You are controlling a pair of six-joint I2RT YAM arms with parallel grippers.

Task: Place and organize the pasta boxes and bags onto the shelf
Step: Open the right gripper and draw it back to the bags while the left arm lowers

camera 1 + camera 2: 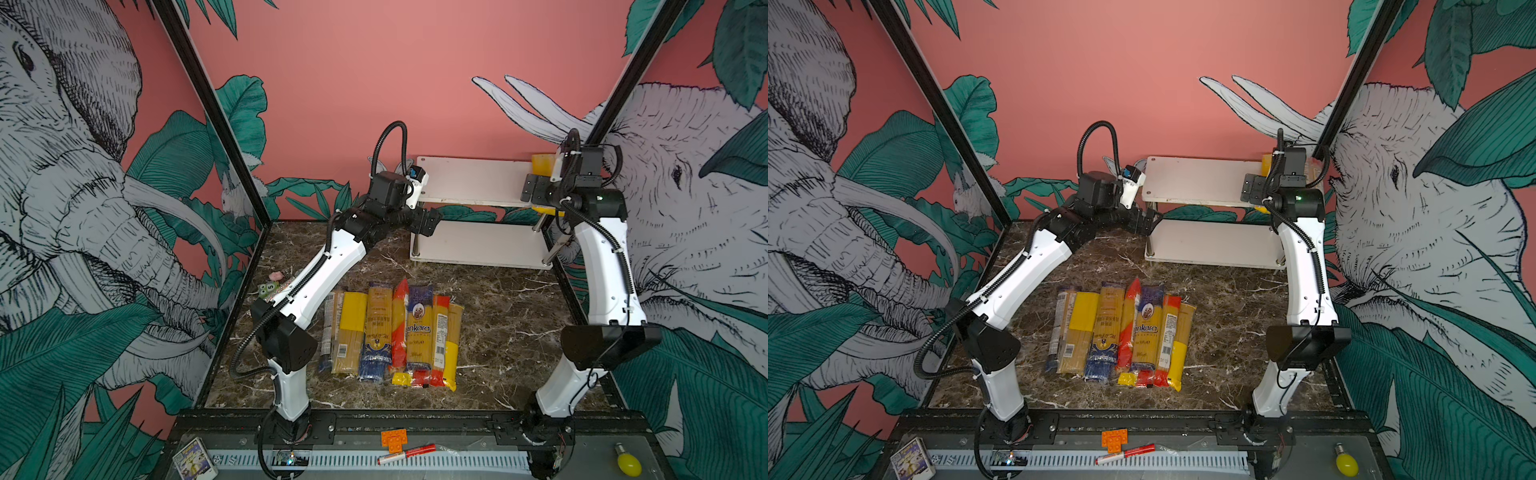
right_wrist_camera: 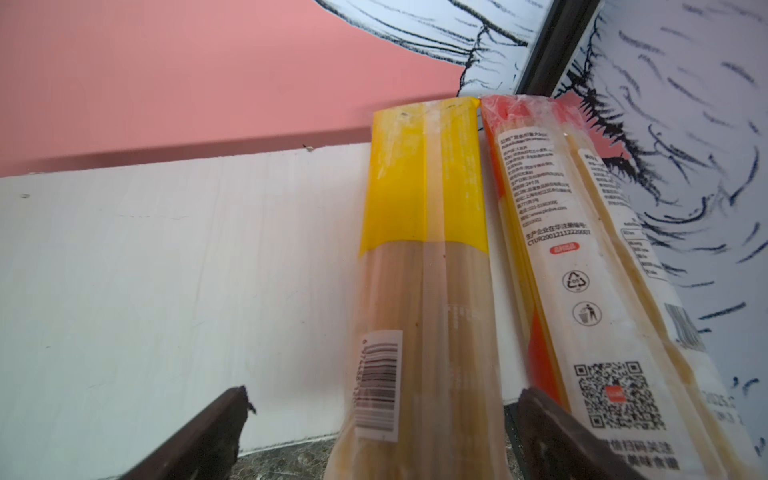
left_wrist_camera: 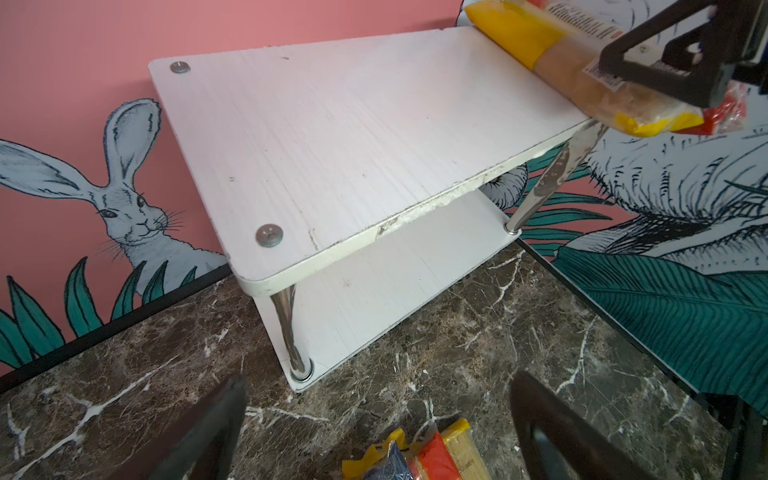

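Your right tool (image 2: pixel 384 392) sits over the right end of the shelf (image 1: pixel 469 183), up at the top board, and it's released. The jaws are spread wide around a yellow-ended pasta bag (image 2: pixel 419 249), one well clear, one just beside it. That bag lies flat on the top board, running near to far, its near end poking past the front edge. It's touching a red-ended bag (image 2: pixel 582 270) on its right. Your left tool (image 3: pixel 379 380) hangs open and empty off the shelf's near left corner. The other pasta packs (image 1: pixel 395 332) lie side by side mid-tabletop (image 1: pixel 507 324), a short gap in front of the shelf.
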